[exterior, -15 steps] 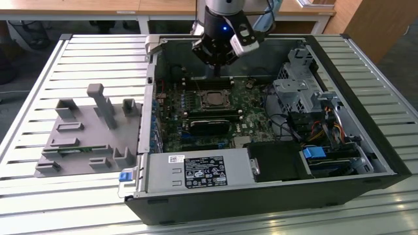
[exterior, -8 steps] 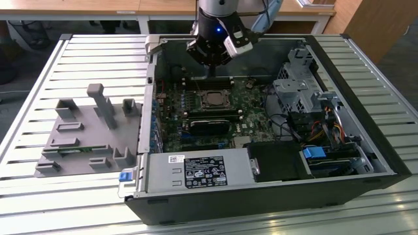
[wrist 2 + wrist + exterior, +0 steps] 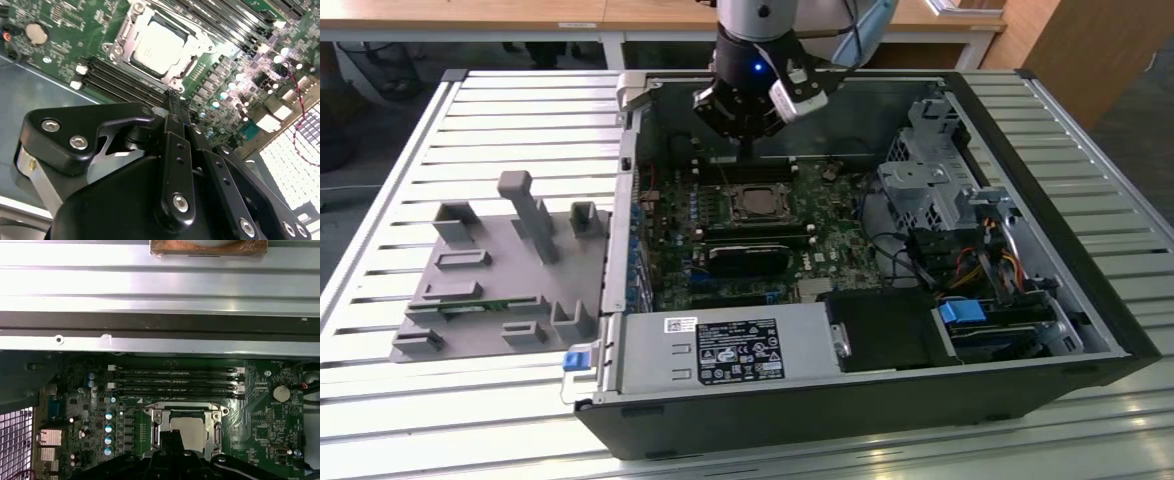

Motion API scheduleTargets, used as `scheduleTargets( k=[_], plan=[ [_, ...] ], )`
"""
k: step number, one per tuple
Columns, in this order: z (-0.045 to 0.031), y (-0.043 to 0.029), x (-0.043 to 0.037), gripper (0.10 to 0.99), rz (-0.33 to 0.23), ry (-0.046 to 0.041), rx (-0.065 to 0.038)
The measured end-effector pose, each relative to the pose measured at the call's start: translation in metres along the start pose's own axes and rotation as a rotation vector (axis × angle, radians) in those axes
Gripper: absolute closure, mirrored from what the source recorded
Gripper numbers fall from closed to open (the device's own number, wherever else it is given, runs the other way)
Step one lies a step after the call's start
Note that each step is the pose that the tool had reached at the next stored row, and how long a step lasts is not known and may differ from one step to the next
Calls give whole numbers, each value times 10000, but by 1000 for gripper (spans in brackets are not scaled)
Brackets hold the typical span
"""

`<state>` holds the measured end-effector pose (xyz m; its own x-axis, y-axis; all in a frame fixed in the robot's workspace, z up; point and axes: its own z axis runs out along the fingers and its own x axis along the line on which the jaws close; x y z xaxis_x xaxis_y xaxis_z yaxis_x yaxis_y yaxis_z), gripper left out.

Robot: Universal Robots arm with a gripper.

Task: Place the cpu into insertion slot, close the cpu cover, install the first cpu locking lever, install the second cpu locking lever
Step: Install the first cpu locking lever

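Hand (image 3: pixel 172 96) is held pressed together, empty, just beside the cpu (image 3: pixel 159 46), already seated under its cover (image 3: pixel 122 46), seemingly poised for lever work.

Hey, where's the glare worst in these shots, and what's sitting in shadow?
Second wrist view: glare washes out the motherboard beside the cpu. Exterior view: the slatted table shines, while the inside of the computer case is dim. First wrist view: bright metal bands above a dimmer motherboard.

Exterior view: high, well back, angled down into open black computer case (image 3: pixel 854 425). Both wrist views: close over green motherboard (image 3: pixel 65 30) (image 3: pixel 260 425), sharing silvery-grey square cpu (image 3: pixel 159 47) (image 3: pixel 192 430); second wrist view looks along black gripper (image 3: pixel 172 97).
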<state>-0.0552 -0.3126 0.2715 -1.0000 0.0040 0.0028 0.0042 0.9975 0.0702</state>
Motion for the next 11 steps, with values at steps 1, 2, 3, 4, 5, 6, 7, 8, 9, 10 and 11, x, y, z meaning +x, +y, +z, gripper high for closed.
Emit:
scheduleTargets(
  k=[1,2,3,4,5,6,7,8,9,10,11],
  plan=[
    [5,0,21,969,-2,-8,0],
    [10,-1,45,969,-2,-18,-1],
    [15,-1,64,969,-1,-24,-2],
    [20,-1,84,969,-1,-28,-2],
    [24,-2,102,969,-2,-33,-2],
    [27,-2,118,969,-3,-39,-3],
    [28,-2,141,969,-4,-49,-1],
    [29,-2,168,969,-5,-64,-2],
    [31,-2,196,969,-5,-80,-3],
    [32,-3,221,969,-6,-93,-3],
    [34,-3,240,969,-7,-102,-4]
  ],
)
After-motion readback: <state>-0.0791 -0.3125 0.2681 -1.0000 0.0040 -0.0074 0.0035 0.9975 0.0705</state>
